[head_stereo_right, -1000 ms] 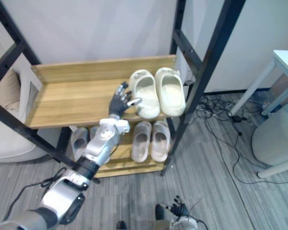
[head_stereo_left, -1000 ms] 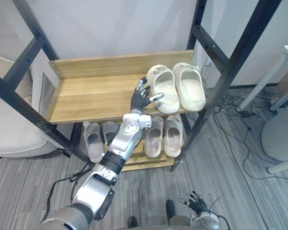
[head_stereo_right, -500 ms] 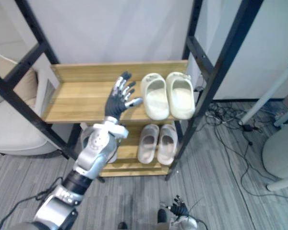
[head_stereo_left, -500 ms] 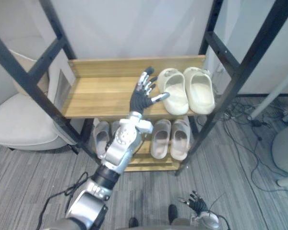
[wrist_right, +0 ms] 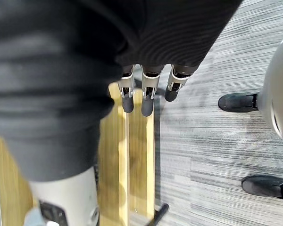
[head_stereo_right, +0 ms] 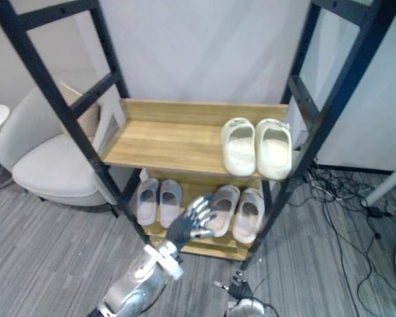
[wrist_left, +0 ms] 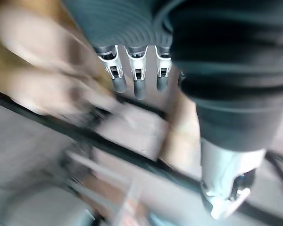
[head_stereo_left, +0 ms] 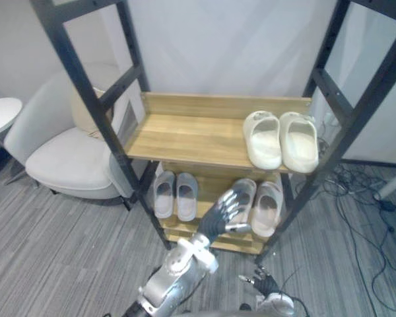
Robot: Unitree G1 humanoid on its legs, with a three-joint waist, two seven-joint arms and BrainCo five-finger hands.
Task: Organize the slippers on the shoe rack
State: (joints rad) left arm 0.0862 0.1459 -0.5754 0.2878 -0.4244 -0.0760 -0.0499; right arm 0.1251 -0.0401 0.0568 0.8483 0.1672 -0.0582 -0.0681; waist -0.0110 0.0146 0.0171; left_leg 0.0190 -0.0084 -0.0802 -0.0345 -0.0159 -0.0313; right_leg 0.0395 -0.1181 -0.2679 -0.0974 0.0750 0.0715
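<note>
Left hand [head_stereo_left: 214, 221] hovers empty, fingers spread, before the beige slippers [head_stereo_left: 268, 210]; cream slippers [head_stereo_left: 281, 139] sit paired on the upper shelf [head_stereo_left: 191, 135]; right hand [head_stereo_left: 267, 285] low, fingers relaxed.

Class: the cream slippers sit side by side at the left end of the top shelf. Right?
No. The left eye view shows the cream slippers side by side at the right end of the top shelf.
</note>
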